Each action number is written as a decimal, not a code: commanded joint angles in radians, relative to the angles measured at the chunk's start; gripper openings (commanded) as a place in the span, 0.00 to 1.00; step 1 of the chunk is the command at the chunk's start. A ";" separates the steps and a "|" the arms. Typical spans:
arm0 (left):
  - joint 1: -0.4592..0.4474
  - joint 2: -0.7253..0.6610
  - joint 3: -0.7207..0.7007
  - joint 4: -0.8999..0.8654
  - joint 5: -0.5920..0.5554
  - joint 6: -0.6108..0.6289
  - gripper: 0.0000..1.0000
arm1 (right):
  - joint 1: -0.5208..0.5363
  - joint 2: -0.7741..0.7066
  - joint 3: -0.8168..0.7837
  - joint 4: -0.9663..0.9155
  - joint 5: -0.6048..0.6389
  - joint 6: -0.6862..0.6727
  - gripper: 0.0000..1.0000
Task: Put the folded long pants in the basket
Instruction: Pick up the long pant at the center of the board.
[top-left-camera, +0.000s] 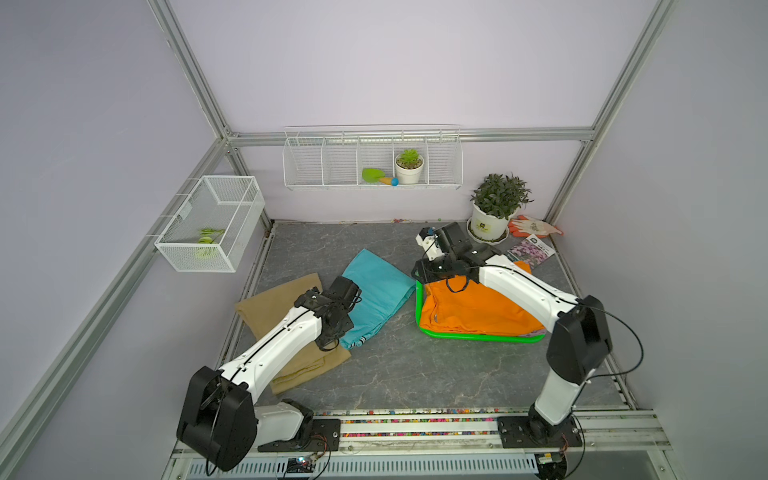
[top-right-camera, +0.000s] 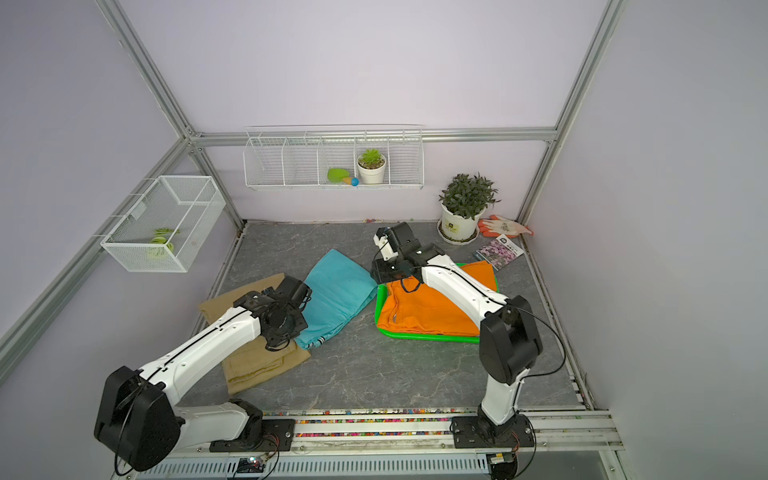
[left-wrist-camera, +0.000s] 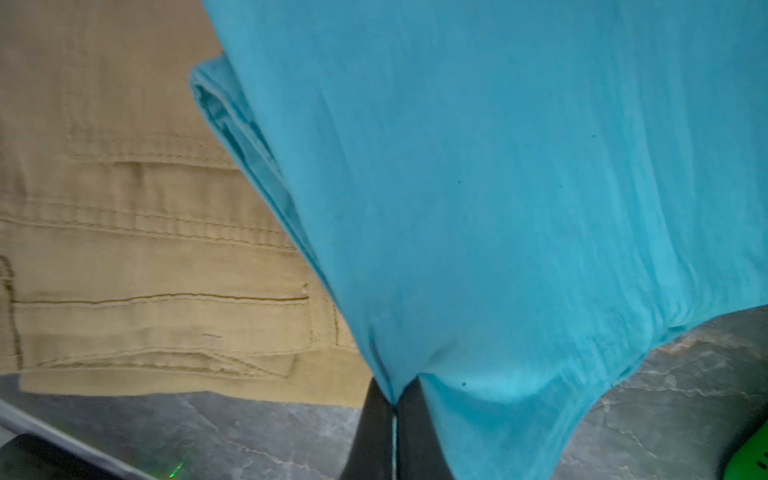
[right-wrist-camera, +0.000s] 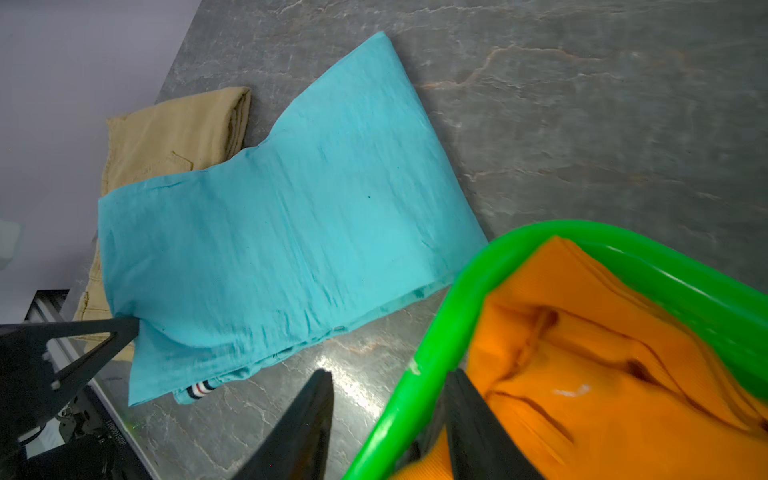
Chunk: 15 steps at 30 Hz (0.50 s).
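The teal folded long pants (top-left-camera: 374, 286) (top-right-camera: 338, 286) (right-wrist-camera: 291, 228) lie mid-table, overlapping the tan pants (top-left-camera: 270, 307) (top-right-camera: 249, 361) (left-wrist-camera: 124, 249). My left gripper (left-wrist-camera: 394, 399) (top-left-camera: 337, 331) is shut on the teal cloth's (left-wrist-camera: 498, 208) edge near the striped waistband, and that edge is lifted. Orange pants (top-left-camera: 469, 311) (top-right-camera: 428, 311) (right-wrist-camera: 602, 395) fill the green basket (top-left-camera: 478, 336) (top-right-camera: 428, 336) (right-wrist-camera: 436, 332). My right gripper (right-wrist-camera: 390, 374) (top-left-camera: 422, 272) moves part open well above the basket's far-left corner, touching neither rim nor cloth.
At the back right stand a potted plant (top-left-camera: 496, 208), orange gloves (top-left-camera: 536, 227) and a booklet (top-left-camera: 532, 249). On the left wall hangs a white wire cage (top-left-camera: 212, 224), and a wire rack (top-left-camera: 372, 162) runs along the back wall.
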<state>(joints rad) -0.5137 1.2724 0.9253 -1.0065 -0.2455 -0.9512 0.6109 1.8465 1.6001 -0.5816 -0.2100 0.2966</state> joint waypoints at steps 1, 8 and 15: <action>0.025 -0.050 0.063 -0.110 -0.078 0.032 0.00 | 0.048 0.082 0.105 -0.098 0.015 -0.008 0.51; 0.160 -0.138 0.039 -0.156 -0.113 0.010 0.00 | 0.152 0.292 0.328 -0.174 0.138 0.026 0.57; 0.285 -0.114 0.038 -0.121 -0.059 0.093 0.00 | 0.174 0.498 0.567 -0.233 0.187 0.058 0.62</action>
<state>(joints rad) -0.2604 1.1492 0.9543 -1.1343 -0.2974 -0.8974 0.7898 2.2936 2.0972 -0.7589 -0.0784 0.3290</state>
